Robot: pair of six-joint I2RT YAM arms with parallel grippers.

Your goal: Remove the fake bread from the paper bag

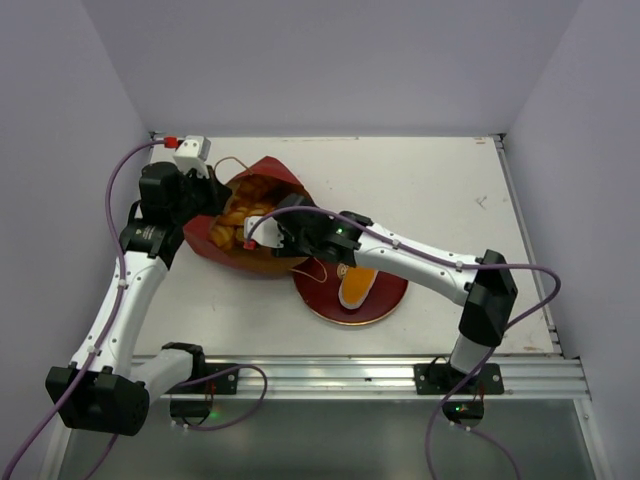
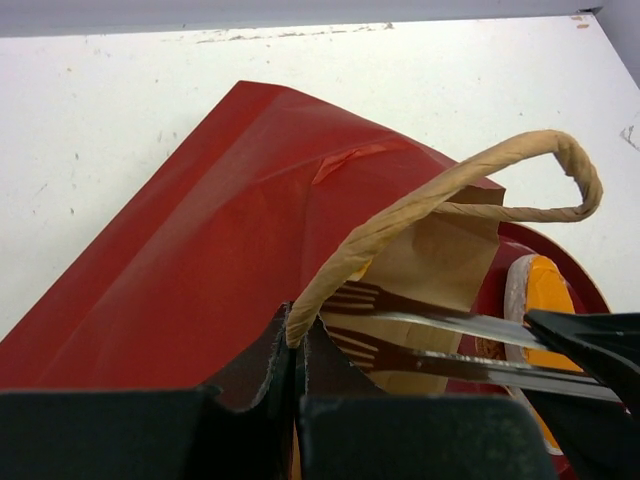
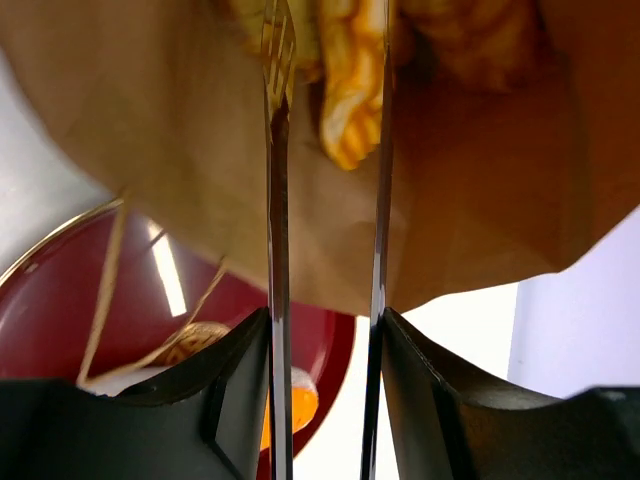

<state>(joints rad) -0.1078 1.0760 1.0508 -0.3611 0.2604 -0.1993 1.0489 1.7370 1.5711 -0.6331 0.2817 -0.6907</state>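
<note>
Top external view: the paper bag [image 1: 270, 172] stands on the white tabletop [image 1: 430, 190], left of centre, with its mouth gaping toward the camera. Most of the fake bread [image 1: 240, 215] is piled inside it as a heap of golden-orange pieces against the brown lining. Just beside the bag, on its near right, sits a round dark-red plate [image 1: 385, 300]. One tan-rimmed slice [image 1: 357, 285] with an orange face lies on it, outside the bag.

The left claw [image 1: 213, 195] is at the far left edge of the bag's mouth. From the left wrist view its jaws are pressed together on the tan cord handle [image 2: 450, 185], whose near end disappears between them (the loop arcs up and out to the right above the bag's dark-red side). The same view shows the other arm's long, thin metal fingers [image 2: 440, 322] reaching into the kraft-lined opening, with the plate and its slice behind them.

The right claw [image 1: 250, 232] comes in from the right, over the plate, with its tips inside the bag's mouth. In the right wrist view the two blades stand apart and parallel. A yellow ridged loaf [image 3: 350, 100] shows between them near the tips, and more bread sits higher up. Whether the blades are actually pinching that loaf I cannot tell. Part of the plate and the slice show in the lower left of that view, under the bag's edge.
</note>
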